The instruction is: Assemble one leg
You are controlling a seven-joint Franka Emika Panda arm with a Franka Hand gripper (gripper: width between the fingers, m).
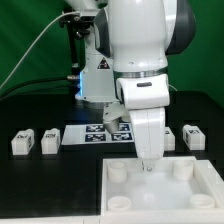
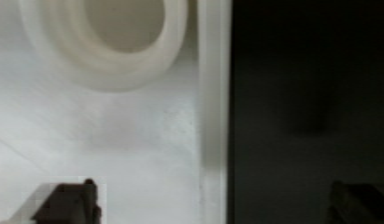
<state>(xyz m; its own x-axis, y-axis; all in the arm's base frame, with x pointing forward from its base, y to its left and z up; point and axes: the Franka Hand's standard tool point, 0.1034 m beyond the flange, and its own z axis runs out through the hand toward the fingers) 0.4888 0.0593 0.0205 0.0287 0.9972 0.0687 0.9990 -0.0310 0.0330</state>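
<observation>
Gripper hangs low over the far edge of the white top, jaws spread wide with nothing between them. The wrist view confirms this: both fingers stand apart, over the line where the top meets the black table, with a round socket close by.

No leg is held or fitted. One leg and a second leg lie at the exterior view's left of the marker board, and two more legs lie at its right. All are well apart from the gripper.

Judgement: a leg has yet to be fetched. Recommend rising clear of the top's rim first, centring over one leg, closing on its flat sides, and carrying it upright to a socket.

Surface is plain, dark and level. Backdrop is green, and a pale cable runs behind the arm.
</observation>
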